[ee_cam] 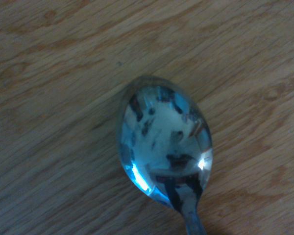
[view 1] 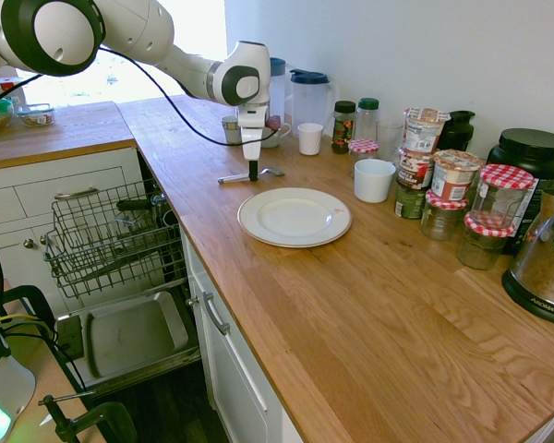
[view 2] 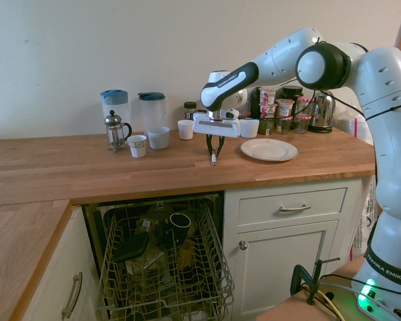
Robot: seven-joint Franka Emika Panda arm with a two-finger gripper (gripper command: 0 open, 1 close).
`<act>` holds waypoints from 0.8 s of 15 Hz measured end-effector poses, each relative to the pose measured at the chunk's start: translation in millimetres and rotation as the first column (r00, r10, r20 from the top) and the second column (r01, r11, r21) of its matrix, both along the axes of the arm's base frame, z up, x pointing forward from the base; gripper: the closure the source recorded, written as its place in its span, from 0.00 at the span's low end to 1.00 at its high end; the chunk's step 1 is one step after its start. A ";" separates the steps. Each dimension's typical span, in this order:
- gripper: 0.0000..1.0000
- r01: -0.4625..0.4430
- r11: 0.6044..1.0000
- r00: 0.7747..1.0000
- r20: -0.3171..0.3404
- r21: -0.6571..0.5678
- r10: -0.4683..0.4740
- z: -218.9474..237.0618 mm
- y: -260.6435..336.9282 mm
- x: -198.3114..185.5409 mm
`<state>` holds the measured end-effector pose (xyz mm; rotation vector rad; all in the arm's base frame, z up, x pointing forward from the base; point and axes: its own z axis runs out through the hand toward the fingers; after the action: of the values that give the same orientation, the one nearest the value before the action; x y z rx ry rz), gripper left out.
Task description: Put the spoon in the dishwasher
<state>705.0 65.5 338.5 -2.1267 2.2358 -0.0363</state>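
One spoon (view 1: 270,172), one plate (view 1: 295,218), one gripper (view 1: 253,175)

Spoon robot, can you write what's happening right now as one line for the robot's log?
gripper: down at the spoon's handle | spoon: on counter, not in dishwasher | dishwasher: open, rack out
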 end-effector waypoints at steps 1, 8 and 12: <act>1.00 -0.004 1.000 1.000 0.007 0.000 0.004 0.0 -0.3 0.5; 1.00 -0.045 0.999 0.997 0.065 0.000 0.045 23.4 23.2 -6.4; 1.00 -0.105 0.994 0.987 0.122 -0.022 0.107 75.2 55.7 -53.1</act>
<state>651.9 121.2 413.6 -2.1832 2.0584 -0.1754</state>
